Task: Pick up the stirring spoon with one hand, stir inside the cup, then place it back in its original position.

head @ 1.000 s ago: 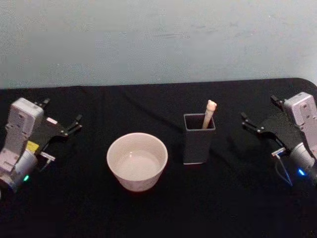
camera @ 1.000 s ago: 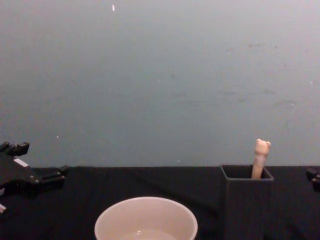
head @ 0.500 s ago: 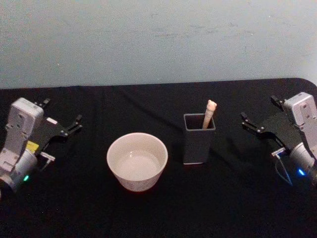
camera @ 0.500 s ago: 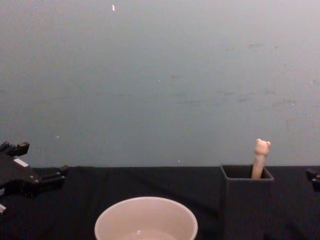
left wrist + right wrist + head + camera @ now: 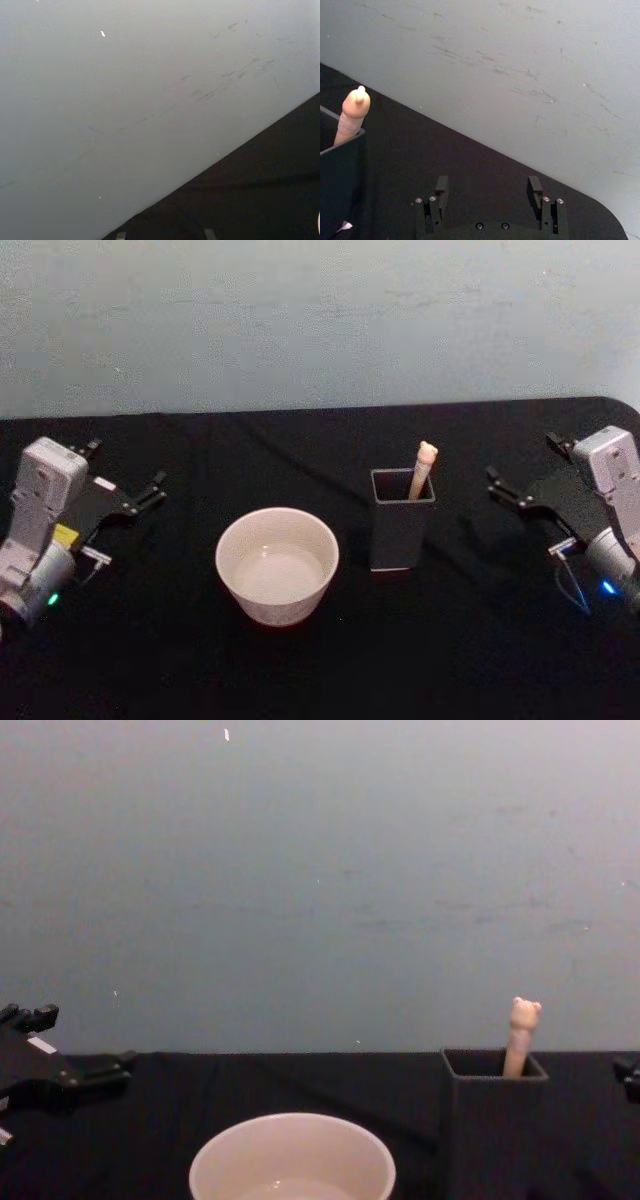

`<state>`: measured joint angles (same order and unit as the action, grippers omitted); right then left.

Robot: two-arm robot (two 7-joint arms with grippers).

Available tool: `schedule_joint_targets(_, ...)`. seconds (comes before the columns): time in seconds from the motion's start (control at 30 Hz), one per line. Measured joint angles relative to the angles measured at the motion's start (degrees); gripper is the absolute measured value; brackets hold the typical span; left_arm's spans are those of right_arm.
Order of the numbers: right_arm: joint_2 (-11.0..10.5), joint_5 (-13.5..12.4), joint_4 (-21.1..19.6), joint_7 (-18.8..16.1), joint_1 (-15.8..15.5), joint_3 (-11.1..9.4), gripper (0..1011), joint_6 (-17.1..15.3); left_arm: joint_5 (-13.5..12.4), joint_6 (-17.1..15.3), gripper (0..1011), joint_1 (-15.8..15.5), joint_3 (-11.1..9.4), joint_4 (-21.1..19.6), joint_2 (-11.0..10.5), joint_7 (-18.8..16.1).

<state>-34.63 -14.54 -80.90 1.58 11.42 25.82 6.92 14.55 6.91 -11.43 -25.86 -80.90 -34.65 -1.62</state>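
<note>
Nothing has moved since the earlier frames. The stirring spoon point(image 5: 423, 468) stands in the dark grey holder point(image 5: 400, 530), bear head up, just right of the cup point(image 5: 280, 605) on the black worktop point(image 5: 300, 450). The left claw point(image 5: 122, 465) and right claw point(image 5: 522, 462) hover wide open and empty, well apart at either side. No step appears started: pickup, stirring and return all remain.

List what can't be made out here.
- stirring spoon bowl and neck: sunk inside the holder in the head, chest and right wrist views.
- cup base: cut off by the chest view's bottom edge.
- cup contents: too faint in the head view.
- right gripper: mostly past the chest view's right edge.
</note>
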Motion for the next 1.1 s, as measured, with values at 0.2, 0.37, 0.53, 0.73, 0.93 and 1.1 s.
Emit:
schedule_joint_targets(0.2, 0.31, -1.28, -0.22, -2.24, -0.49, -1.45, 1000, 1.61, 0.00, 0.00, 1001, 0.00, 0.00, 0.00, 0.00, 0.00)
schedule_joint_targets(0.37, -0.11, -5.54, -1.99, -7.03, -1.76, -3.45, 1000, 2.62, 0.00, 0.00, 1001, -0.01, 0.00, 0.00, 0.00, 0.00)
schedule_joint_targets(0.53, -1.35, -9.65, -4.22, -12.75, -3.39, -4.47, 1000, 2.80, 0.00, 0.00, 1001, 0.00, 0.00, 0.00, 0.00, 0.00)
schedule_joint_targets(0.73, -2.71, -14.09, -7.83, -19.19, -6.14, -5.52, 1000, 2.67, 0.00, 0.00, 1001, 0.00, 0.00, 0.00, 0.00, 0.00)
schedule_joint_targets(0.93, -2.18, -16.40, -9.40, -24.29, -6.73, -5.29, 1000, 2.33, 0.00, 0.00, 1001, 0.00, 0.00, 0.00, 0.00, 0.00)
schedule_joint_targets(1.1, -0.34, -16.74, -8.52, -25.28, -5.43, -4.88, 1000, 1.60, 0.00, 0.00, 1001, 0.00, 0.00, 0.00, 0.00, 0.00)
